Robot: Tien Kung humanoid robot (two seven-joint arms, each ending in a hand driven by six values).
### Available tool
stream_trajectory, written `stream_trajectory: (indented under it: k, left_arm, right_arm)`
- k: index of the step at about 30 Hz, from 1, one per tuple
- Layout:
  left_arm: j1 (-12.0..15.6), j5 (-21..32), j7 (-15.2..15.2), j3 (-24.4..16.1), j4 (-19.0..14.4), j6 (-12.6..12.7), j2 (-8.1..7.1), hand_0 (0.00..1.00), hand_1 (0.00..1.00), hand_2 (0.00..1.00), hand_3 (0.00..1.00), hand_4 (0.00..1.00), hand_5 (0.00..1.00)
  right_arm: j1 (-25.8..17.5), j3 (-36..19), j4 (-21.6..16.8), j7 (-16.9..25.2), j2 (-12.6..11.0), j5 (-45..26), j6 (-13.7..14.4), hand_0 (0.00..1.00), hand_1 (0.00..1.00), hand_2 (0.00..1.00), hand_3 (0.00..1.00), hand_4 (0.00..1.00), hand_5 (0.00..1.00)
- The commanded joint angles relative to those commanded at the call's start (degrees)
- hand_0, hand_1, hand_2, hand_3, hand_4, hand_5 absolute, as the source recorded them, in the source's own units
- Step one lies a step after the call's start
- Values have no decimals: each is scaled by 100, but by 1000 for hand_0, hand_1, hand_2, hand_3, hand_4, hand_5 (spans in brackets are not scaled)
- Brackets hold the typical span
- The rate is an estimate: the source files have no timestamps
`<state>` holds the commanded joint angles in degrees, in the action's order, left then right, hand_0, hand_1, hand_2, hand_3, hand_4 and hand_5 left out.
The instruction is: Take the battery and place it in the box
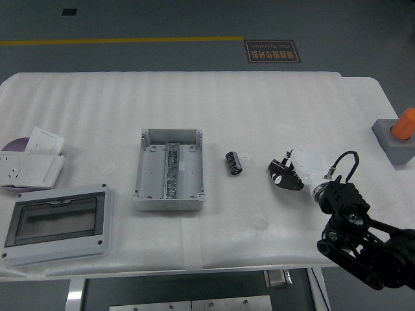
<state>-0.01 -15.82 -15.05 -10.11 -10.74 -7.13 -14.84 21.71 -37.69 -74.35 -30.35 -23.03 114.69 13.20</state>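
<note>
A small black cylindrical battery (233,162) lies on the white table (97,110), just right of an open grey box (169,170) with a metal rail down its middle. My right hand (284,175) comes in from the lower right and hovers to the right of the battery, a short gap away. Its fingers are relaxed and hold nothing. The left arm is out of view.
The box's lid with a clear window (57,223) lies at the front left. A white socket and papers (32,162) lie at the far left. A grey block with an orange button (399,135) stands at the right edge.
</note>
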Motion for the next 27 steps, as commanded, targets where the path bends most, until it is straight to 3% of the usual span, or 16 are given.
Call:
stream_trajectory:
  k: [5, 6, 19, 27]
  left_arm:
    - [-5, 5, 9, 3, 1, 1, 1, 605, 669, 563, 547, 454, 439]
    - [-7, 6, 10, 3, 1, 1, 2, 604, 669, 564, 549, 455, 445]
    - [-12, -16, 11, -8, 2, 0, 3, 603, 669, 565, 551, 459, 471]
    - [-9, -86, -6, -69, 4, -1, 3, 603, 669, 567, 551, 464, 485]
  right_arm:
    - [3, -16, -31, 22, -5, 34, 28, 319, 419, 390, 567, 327, 115]
    - [5, -25, -47, 28, -7, 49, 38, 315, 421, 378, 555, 276, 48]
    - [95, -60, -421, 44, -30, 177, 88, 315, 422, 367, 547, 267, 15]
    - [518, 204, -754, 110, 103, 41, 141, 314, 421, 366, 547, 272, 26]
